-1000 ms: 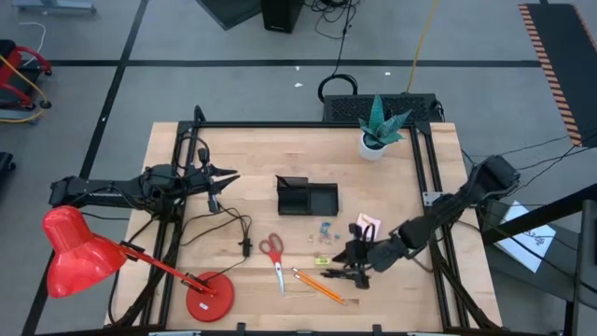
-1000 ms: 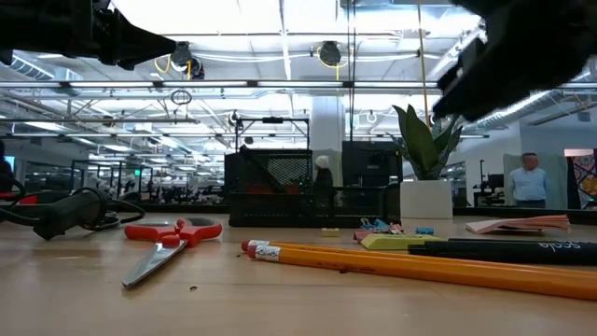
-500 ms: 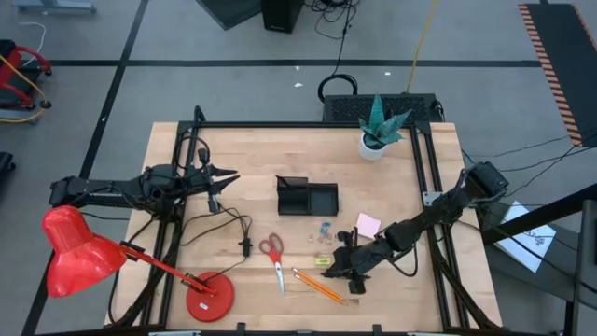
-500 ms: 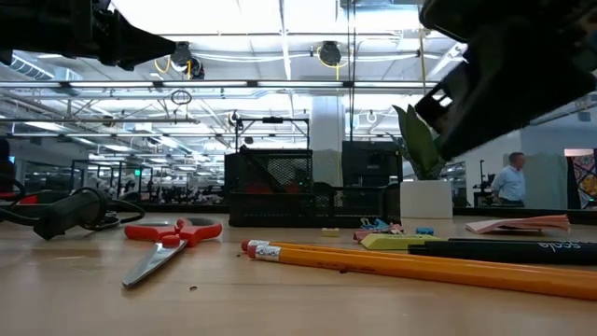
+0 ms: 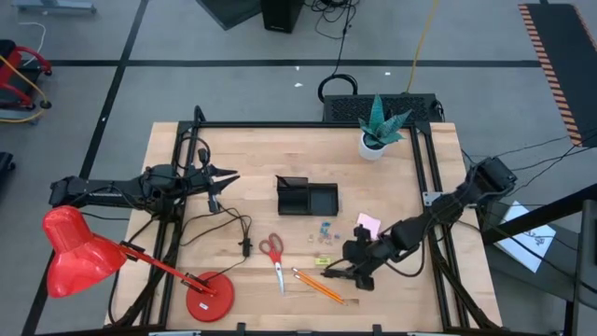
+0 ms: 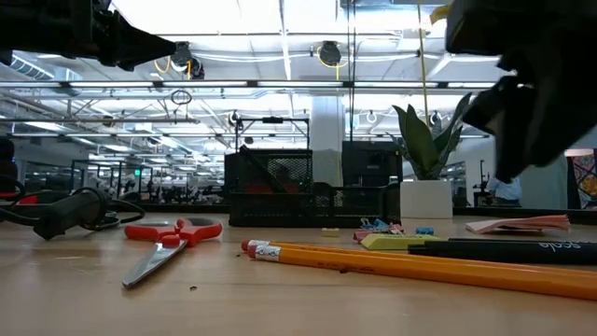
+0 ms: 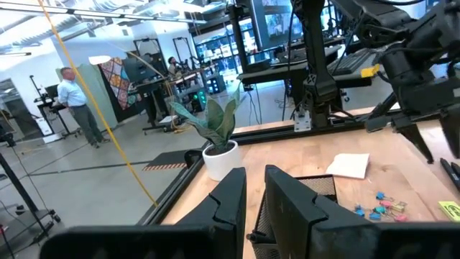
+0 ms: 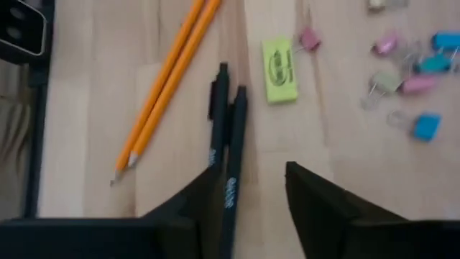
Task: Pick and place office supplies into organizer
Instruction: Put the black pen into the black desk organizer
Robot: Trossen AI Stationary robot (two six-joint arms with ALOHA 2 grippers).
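A red desk lamp [image 5: 79,255] stands at the table's near left corner. A potted plant [image 5: 378,130] sits at the far right. A person [image 7: 75,103] stands in the room beyond.

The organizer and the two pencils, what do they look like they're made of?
The organizer looks like black wire mesh, probably metal: the low view shows a fine grid you can see through. The pencils look like wood with glossy orange paint, with bare pale tips sharpened to dark points; the low view shows a banded, likely metal ferrule at the other end.
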